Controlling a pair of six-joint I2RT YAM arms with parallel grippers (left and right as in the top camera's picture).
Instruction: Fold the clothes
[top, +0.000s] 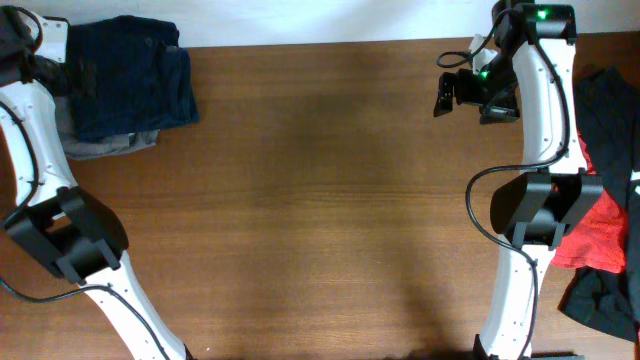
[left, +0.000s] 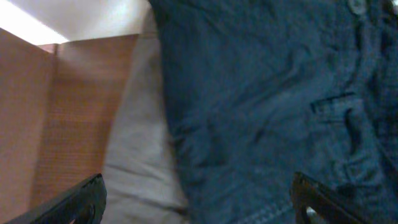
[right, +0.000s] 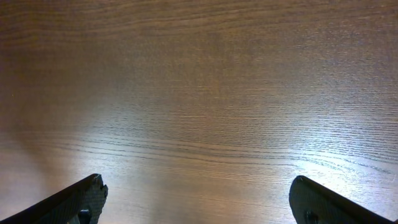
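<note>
A folded dark navy-blue garment (top: 130, 78) lies at the table's far left corner on top of a grey-olive garment (top: 105, 146). My left gripper (top: 45, 55) hovers beside this stack, open; the left wrist view shows the navy garment (left: 267, 106) and the grey one (left: 140, 155) close below its spread fingers (left: 199, 202). My right gripper (top: 447, 92) is open and empty above bare wood at the far right; its fingers (right: 199, 199) frame only the tabletop. A red garment (top: 600, 235) and black garments (top: 610, 110) lie in a pile at the right edge.
The brown wooden table (top: 320, 200) spans the view. The right arm's base (top: 441, 358) stands beside the red and black pile. The left arm's base (top: 65, 235) stands at the front edge, left of centre. More black fabric (top: 605, 300) lies at the front right corner.
</note>
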